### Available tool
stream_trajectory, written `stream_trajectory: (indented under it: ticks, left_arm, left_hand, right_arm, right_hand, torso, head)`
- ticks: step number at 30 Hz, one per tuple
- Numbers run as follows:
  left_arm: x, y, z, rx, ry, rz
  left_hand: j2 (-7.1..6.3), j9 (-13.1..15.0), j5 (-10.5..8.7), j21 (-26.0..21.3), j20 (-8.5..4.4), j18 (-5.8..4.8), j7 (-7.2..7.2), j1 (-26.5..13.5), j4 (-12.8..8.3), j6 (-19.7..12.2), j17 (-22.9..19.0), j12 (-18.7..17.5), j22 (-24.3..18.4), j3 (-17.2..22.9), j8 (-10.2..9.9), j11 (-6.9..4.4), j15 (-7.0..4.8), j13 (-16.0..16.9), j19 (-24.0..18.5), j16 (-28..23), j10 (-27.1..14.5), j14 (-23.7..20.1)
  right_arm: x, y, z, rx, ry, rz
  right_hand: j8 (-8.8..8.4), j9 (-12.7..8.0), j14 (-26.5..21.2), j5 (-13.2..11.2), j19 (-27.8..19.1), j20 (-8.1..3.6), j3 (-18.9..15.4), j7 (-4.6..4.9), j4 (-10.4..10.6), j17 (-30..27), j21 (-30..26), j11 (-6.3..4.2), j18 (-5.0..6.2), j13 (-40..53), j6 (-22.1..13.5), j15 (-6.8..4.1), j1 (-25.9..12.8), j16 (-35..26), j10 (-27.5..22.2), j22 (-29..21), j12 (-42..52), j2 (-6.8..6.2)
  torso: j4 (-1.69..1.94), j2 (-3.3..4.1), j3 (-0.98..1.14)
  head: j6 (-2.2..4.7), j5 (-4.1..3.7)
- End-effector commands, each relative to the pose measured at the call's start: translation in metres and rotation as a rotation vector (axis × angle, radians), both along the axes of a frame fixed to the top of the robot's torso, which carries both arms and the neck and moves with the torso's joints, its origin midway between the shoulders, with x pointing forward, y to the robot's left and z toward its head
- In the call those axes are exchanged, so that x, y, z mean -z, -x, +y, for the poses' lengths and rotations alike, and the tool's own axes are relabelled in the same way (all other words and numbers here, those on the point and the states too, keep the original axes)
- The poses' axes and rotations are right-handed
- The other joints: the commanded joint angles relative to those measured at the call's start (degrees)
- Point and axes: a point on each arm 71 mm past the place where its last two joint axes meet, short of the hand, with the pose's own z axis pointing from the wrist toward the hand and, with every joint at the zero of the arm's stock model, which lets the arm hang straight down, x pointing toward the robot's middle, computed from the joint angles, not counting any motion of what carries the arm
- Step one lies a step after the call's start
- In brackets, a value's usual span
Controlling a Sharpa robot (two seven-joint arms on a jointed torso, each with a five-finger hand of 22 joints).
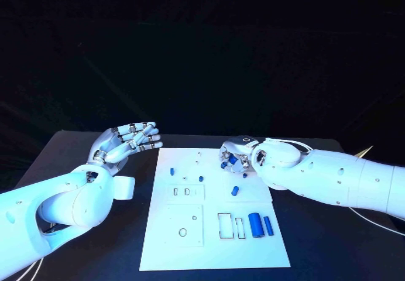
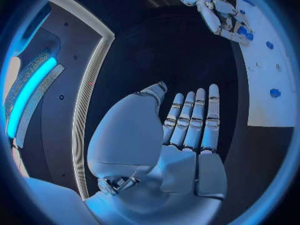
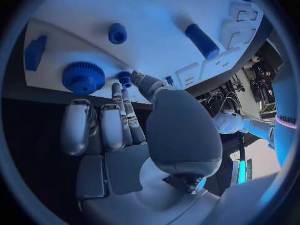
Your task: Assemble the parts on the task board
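The white task board [image 1: 211, 234] lies in the middle of the black table. My right hand [image 1: 242, 157] hangs over its far right part. There its thumb and a finger are open around a small blue peg [image 3: 125, 78] standing beside a blue gear [image 3: 83, 77]. A round blue knob [image 3: 117, 33] and a blue cylinder [image 3: 202, 41] lie further along the board. My left hand [image 1: 128, 142] is raised off the board's left edge, fingers straight [image 2: 190, 117], palm bare, holding nothing. The left wrist view catches the right hand [image 2: 215, 10] at the board's far end.
Two small blue pegs [image 1: 172, 171] [image 1: 202, 177] stand on the board's left half, and an oblong blue piece [image 1: 235, 190] lies mid-board. Two blue cylinders [image 1: 256, 225] [image 1: 268, 225] lie beside rectangular slots near the front right. Bare black table [image 1: 76, 152] surrounds the board.
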Motion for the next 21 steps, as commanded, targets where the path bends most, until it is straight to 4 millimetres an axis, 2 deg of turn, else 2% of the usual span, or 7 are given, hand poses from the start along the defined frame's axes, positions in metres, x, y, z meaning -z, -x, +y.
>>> stream_trajectory:
  ticks: [1,9,21]
  left_arm:
    - [-0.0029,0.0007,-0.0017,0.019,0.007,-0.02]
    - [-0.0026,0.0001,-0.0005,0.017,0.006,-0.019]
    - [-0.0022,-0.0003,-0.0001,0.018,0.004,-0.014]
  left_hand:
    - [-0.64,0.07,-0.35,0.38,-0.13,0.75,1.75,0.15,0.03,0.29,0.07,-0.27,0.06,0.43,0.27,-0.12,-0.14,0.02,0.42,0.25,0.35,0.4]
    - [-0.64,0.07,-0.35,0.38,-0.13,0.75,1.75,0.15,0.03,0.29,0.07,-0.27,0.06,0.43,0.27,-0.12,-0.14,0.02,0.42,0.25,0.35,0.4]
    - [-0.65,0.06,-0.36,0.42,-0.14,0.73,1.81,0.09,0.06,0.24,0.11,-0.34,0.07,0.47,0.23,-0.08,-0.12,0.0,0.45,0.19,0.32,0.34]
  right_arm:
    - [0.0013,-0.0009,-0.0008,0.01,0.029,-0.003]
    - [-0.0003,-0.0012,-0.0001,0.008,0.012,-0.022]
    - [-0.0029,-0.0008,0.0008,0.01,-0.021,-0.045]
  right_hand:
    - [0.07,0.12,2.46,0.13,0.29,-0.02,0.28,0.09,0.18,0.04,0.44,-0.1,-0.77,0.08,0.06,0.11,0.42,0.23,0.31,0.15,-0.15,0.43]
    - [0.71,0.97,2.47,0.6,0.79,0.02,1.8,0.04,0.67,0.69,2.16,-0.26,-1.12,0.53,1.17,0.02,0.37,1.18,1.99,2.6,0.2,1.12]
    - [3.42,3.78,2.59,0.14,1.71,-0.75,4.02,-1.44,0.64,1.62,4.82,-1.63,-1.69,1.43,4.69,-1.0,0.94,2.59,5.87,6.49,1.18,3.02]
  torso:
    - [0.11,0.34,-0.07]
    - [0.21,0.7,-0.1]
    - [0.29,1.11,-0.17]
  head:
    - [0.12,0.01]
    - [0.45,-0.05]
    - [0.6,-0.16]
